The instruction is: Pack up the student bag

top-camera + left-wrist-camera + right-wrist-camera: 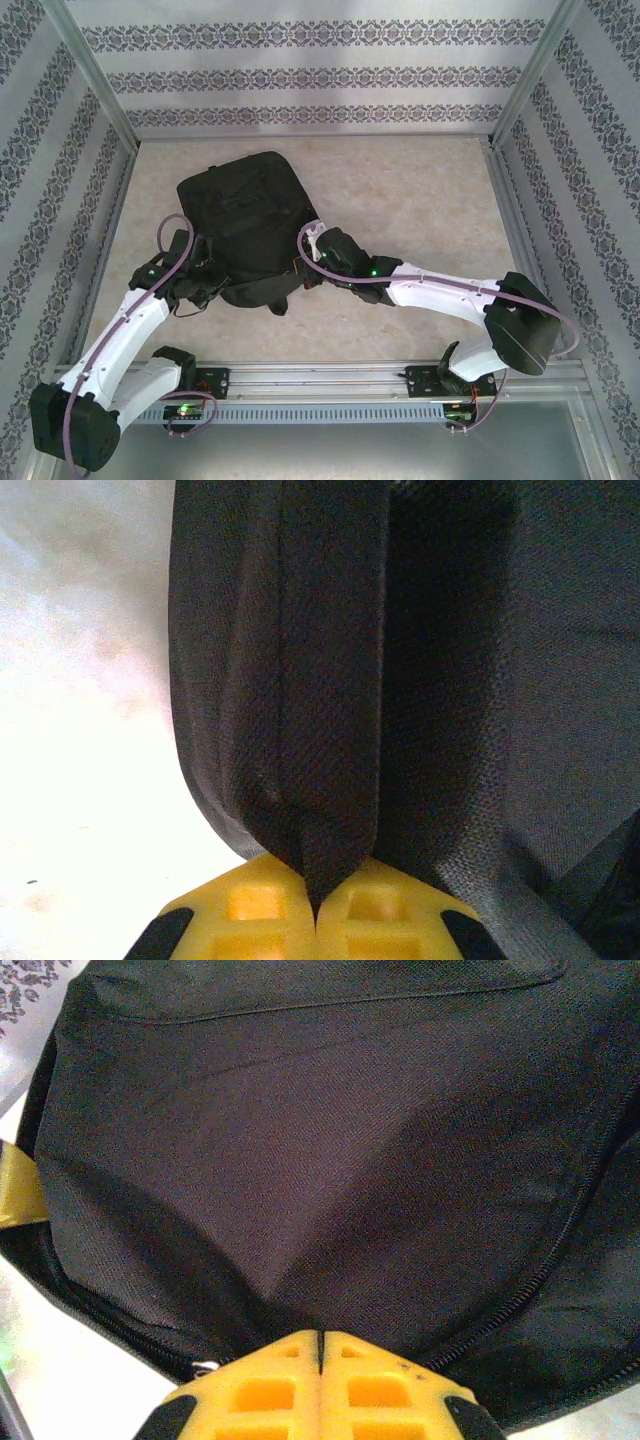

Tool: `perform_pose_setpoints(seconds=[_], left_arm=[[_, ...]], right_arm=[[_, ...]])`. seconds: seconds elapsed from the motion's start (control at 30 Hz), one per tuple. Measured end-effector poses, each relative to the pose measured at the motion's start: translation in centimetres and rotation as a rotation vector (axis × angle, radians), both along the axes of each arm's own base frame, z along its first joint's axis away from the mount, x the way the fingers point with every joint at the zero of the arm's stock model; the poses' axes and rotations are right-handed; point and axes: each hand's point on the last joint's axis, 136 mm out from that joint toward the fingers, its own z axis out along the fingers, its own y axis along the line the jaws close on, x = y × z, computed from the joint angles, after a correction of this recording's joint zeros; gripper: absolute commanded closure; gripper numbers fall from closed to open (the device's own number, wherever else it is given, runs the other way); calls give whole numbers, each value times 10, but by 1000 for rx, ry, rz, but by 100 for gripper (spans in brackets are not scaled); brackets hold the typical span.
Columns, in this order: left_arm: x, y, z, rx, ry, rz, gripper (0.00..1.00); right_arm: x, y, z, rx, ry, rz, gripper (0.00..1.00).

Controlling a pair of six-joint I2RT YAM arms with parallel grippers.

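The student bag [245,205] is a big black fabric backpack lying flat at the middle left of the table, with its straps toward the arms. My left gripper [203,272] sits at the bag's near left edge. In the left wrist view its yellow fingers [250,910] are shut on a raised fold of the bag's fabric [330,680]. My right gripper [322,250] is at the bag's near right edge. Its fingertips [290,1360] are pressed together on a pinched ridge of the black cloth [320,1140], just beside a zip track [560,1260].
The beige table [420,200] is walled by patterned panels and metal frame posts [100,90]. A metal rail [320,378] carrying both arm bases runs along the near edge. A small yellow piece [15,1190] shows at the left edge of the right wrist view.
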Motion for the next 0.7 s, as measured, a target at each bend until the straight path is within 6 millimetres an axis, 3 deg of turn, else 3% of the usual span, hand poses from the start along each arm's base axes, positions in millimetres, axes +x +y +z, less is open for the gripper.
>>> perform_pose_setpoints(seconds=[0.2,0.37,0.53,0.7], left_arm=[[3,11,-1,88,23,-40,93],[8,31,-1,196,38,-46,85],[16,58,5,327,65,-35,64],[27,72,19,364,47,-3,41]], right_arm=[[-7,11,3,24,27,61,100],[-10,36,3,44,54,107,100],[-16,74,7,88,105,139,100],[-7,85,16,156,159,93,100]])
